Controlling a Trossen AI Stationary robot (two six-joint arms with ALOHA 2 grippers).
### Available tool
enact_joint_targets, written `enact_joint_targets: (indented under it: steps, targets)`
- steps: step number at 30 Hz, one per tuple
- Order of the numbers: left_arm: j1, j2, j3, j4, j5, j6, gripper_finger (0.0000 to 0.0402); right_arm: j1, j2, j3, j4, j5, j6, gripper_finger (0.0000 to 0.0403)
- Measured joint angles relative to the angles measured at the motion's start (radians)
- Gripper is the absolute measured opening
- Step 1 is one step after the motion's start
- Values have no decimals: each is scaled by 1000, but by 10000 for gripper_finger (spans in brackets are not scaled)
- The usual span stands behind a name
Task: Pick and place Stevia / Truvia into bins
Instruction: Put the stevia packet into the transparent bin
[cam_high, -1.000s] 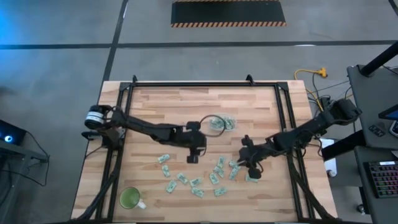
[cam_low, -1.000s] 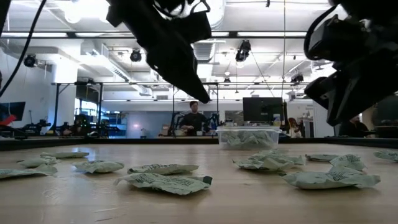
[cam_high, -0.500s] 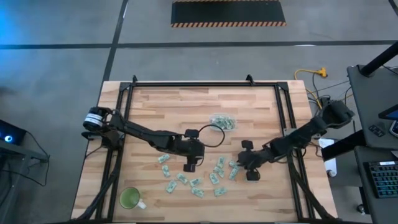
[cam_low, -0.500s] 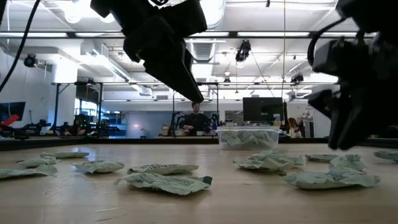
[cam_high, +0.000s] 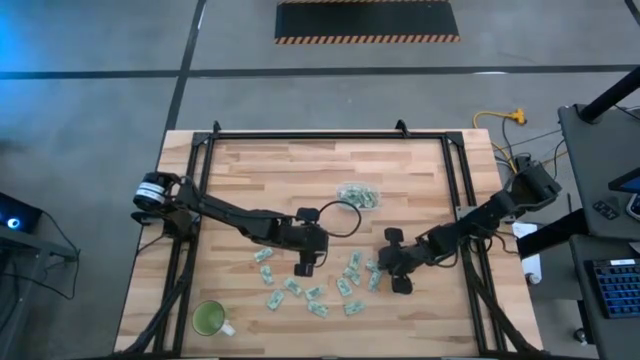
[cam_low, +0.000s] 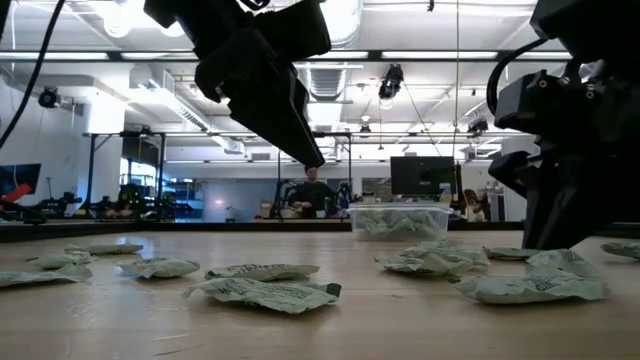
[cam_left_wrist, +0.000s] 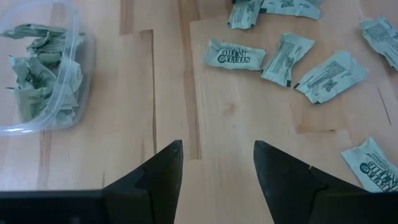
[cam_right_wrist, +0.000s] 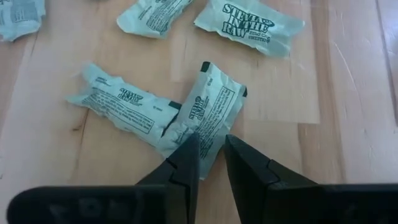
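Sachets (cam_high: 345, 285) lie scattered on the counter (cam_high: 260, 170) short of the tub (cam_high: 357, 196). My right pincer (cam_right_wrist: 210, 163), fingers narrowly parted, straddles one sachet's (cam_right_wrist: 208, 109) edge: pick step. Next I close, lift, carry tubward. Left pincer (cam_left_wrist: 217, 163) hovers spread, empty.

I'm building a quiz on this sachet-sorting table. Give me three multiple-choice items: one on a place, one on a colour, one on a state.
1. Where does the clear tub stand?
A. far side of the table, near the middle
B. beside the cup
C. off the table

2. What colour is the cup?
A. red
B. green
C. black

3. How is the left claw?
A. shut on a sachet
B. open and empty
C. inside the tub

Answers:
1 A, the high view shows it beyond the scattered sachets.
2 B, it is green, at the table's near left corner.
3 B, its wrist view shows bare wood between its fingers.
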Motion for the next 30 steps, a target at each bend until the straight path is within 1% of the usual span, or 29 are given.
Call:
enact_joint_targets:
  steps: [9,11,15,17,23,26,30]
  targets:
    - [0,0,0,-1,-1,1,180,-2,-4,0,-110,182,53,68]
    - [0,0,0,0,-2,1,180,-2,-4,-1,-120,203,60,68]
    - [0,0,0,0,-3,2,180,-2,-4,-1,-120,204,60,66]
    - [0,0,0,-1,-3,2,180,-2,-4,-1,-120,200,60,59]
    - [0,0,-1,-1,-3,2,180,-2,-4,-1,-119,170,60,13]
    - [0,0,-1,-1,-3,2,180,-4,-4,2,-122,153,54,9]
    - [0,0,-2,-1,-3,2,180,-4,-13,24,-141,155,5,9]
